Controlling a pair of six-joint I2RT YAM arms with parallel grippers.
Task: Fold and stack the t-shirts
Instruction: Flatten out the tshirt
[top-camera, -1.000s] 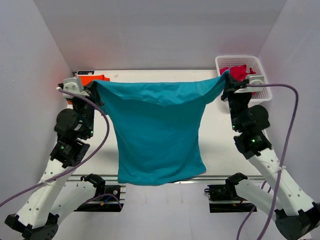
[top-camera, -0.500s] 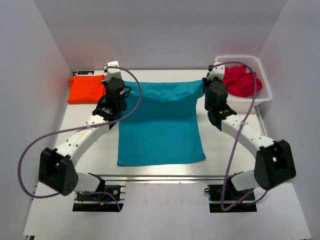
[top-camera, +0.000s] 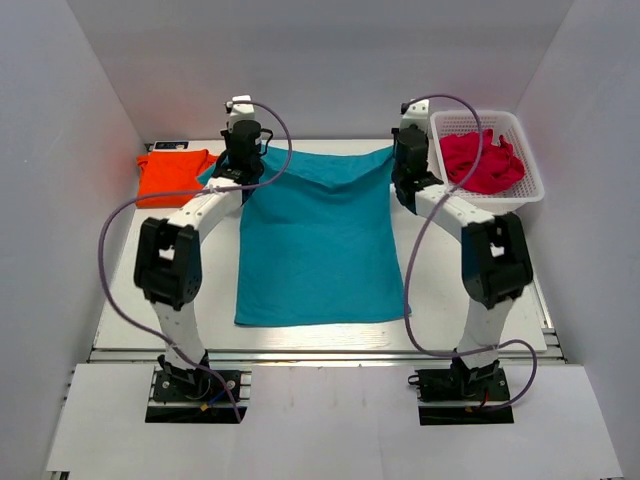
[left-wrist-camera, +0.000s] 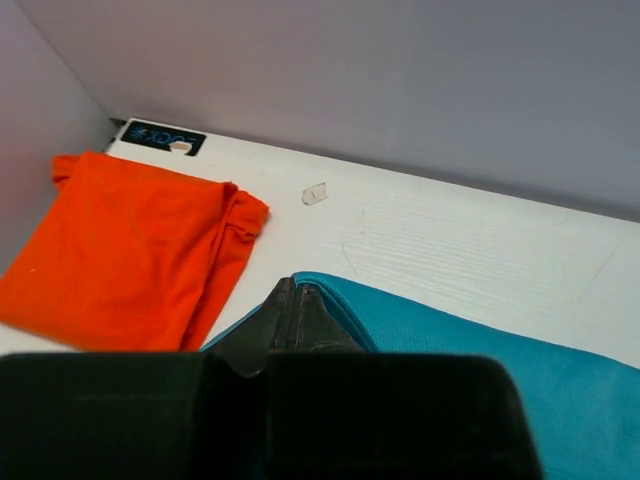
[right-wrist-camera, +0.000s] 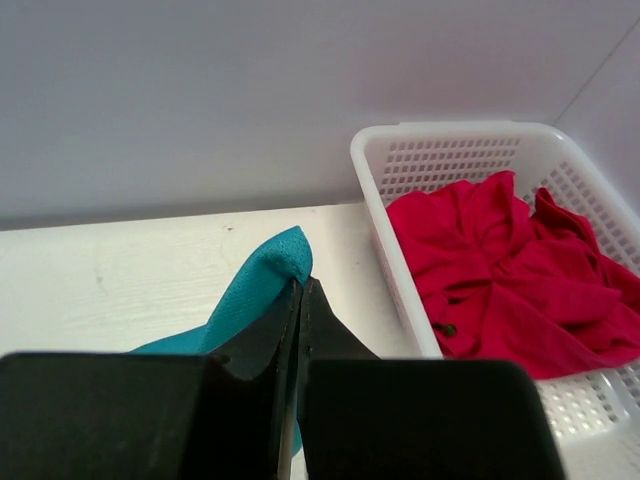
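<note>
The teal t-shirt (top-camera: 318, 240) lies spread over the middle of the table, its far edge held up at both corners. My left gripper (top-camera: 240, 152) is shut on the far left corner; the wrist view shows the teal fabric (left-wrist-camera: 480, 350) pinched at my closed fingertips (left-wrist-camera: 292, 290). My right gripper (top-camera: 402, 150) is shut on the far right corner, with teal fabric (right-wrist-camera: 262, 285) folded over the closed tips (right-wrist-camera: 301, 285). The orange t-shirt (top-camera: 172, 176) lies folded at the far left, also in the left wrist view (left-wrist-camera: 115, 255).
A white basket (top-camera: 528, 160) at the far right holds crumpled red clothes (top-camera: 478, 160), and shows in the right wrist view (right-wrist-camera: 395, 235). A small black label (left-wrist-camera: 160, 137) lies by the back wall. White walls enclose the table on three sides.
Both arms have stretched down and away towards the back wall, carrying the teal shirt from hanging in the air to lying flat on the table. The grip on both corners has held.
</note>
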